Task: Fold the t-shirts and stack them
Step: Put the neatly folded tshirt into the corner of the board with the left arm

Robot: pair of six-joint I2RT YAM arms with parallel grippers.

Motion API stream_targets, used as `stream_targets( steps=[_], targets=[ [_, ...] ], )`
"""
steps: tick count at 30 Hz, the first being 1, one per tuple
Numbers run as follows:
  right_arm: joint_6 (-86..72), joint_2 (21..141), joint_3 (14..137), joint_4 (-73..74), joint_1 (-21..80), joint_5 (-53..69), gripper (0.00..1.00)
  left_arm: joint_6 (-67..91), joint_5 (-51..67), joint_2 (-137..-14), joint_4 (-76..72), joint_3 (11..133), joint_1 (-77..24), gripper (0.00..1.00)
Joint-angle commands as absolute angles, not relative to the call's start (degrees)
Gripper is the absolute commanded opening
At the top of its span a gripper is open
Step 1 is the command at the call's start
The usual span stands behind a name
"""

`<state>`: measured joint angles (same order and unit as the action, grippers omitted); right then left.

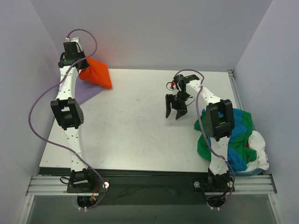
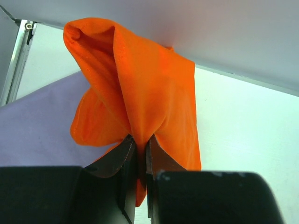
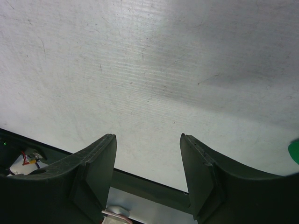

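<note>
At the table's far left corner my left gripper (image 1: 83, 66) is shut on a bunched orange-red t-shirt (image 1: 97, 73). In the left wrist view the orange cloth (image 2: 140, 88) hangs pinched between the dark fingers (image 2: 159, 156). Beneath it a lavender t-shirt (image 1: 85, 92) lies flat on the table; it also shows as lavender cloth (image 2: 37, 126) in the left wrist view. A heap of green, blue and white t-shirts (image 1: 243, 137) lies at the right edge. My right gripper (image 1: 174, 114) hovers open over bare table, its fingers (image 3: 100, 161) wide apart with nothing between them.
The white table (image 1: 140, 126) is walled by grey panels at the back and sides. A metal rail (image 1: 149, 183) runs along the near edge with both arm bases on it. The right arm's elbow (image 1: 218, 119) stands over the shirt heap.
</note>
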<state>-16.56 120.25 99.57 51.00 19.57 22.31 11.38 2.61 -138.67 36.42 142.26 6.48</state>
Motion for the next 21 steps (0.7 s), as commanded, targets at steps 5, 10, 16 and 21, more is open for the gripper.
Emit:
stream_targets(
  steps=[5,10,16,21],
  targets=[
    [-16.52,120.41,101.34,54.4,19.78,21.97,0.57,13.18,4.66,-132.45,29.45,141.33,8.61,0.0],
    [-16.7,120.5,101.43,54.49,19.78,22.15,0.57,13.45,5.27,-130.96,28.57,139.4,10.19,0.0],
    [-16.96,120.67,101.69,54.49,19.95,22.67,0.57,14.06,6.41,-129.73,27.68,137.72,11.86,0.0],
    [-16.96,120.76,101.69,54.58,20.04,22.76,0.57,13.71,6.33,-128.41,27.42,135.44,12.83,0.0]
  ],
)
